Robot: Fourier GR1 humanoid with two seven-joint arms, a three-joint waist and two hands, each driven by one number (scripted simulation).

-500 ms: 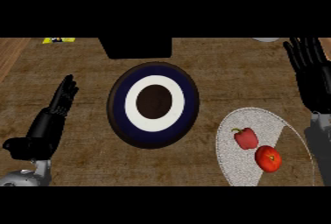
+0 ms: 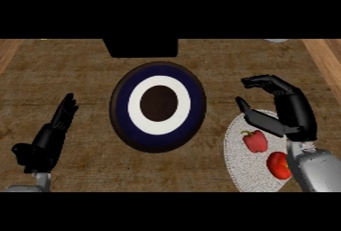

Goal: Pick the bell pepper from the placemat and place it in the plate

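Bell pepper (image 2: 254, 140) below right hand (image 2: 288, 115)

Legible text, labels, brands, numbers, signs: none. The plate (image 2: 158, 106) bears only plain concentric bands of dark blue, white and brown, without lettering. The placemat (image 2: 238, 149) and the bench (image 2: 80, 67) surface carry no readable marking.

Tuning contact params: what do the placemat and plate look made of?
Placemat: likely woven fabric, matte, judging by its speckled grey grain. Plate: probably glazed ceramic, with smooth, even navy, white and dark brown rings; no highlight shows, so the gloss is unclear.
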